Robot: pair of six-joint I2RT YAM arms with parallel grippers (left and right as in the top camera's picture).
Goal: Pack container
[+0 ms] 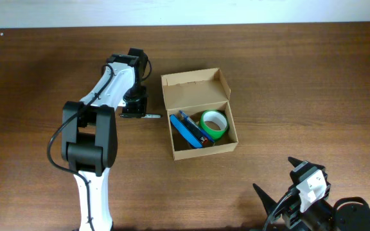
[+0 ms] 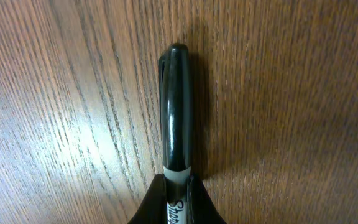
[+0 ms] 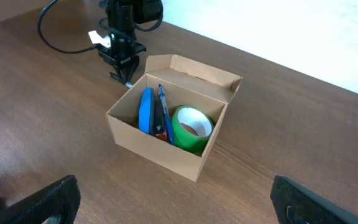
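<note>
A black-capped marker pen [image 2: 176, 106] lies on a brown wood-grain tabletop [image 2: 55, 124], cap toward the frame's top. The left gripper [image 2: 176, 186] clamps its grey barrel, whose script lettering is partly hidden, possibly a brand name.

Wooden table [image 1: 300, 77]: open container [image 1: 194, 96] mid-table, black marker [image 2: 176, 106] lying beside it.
</note>
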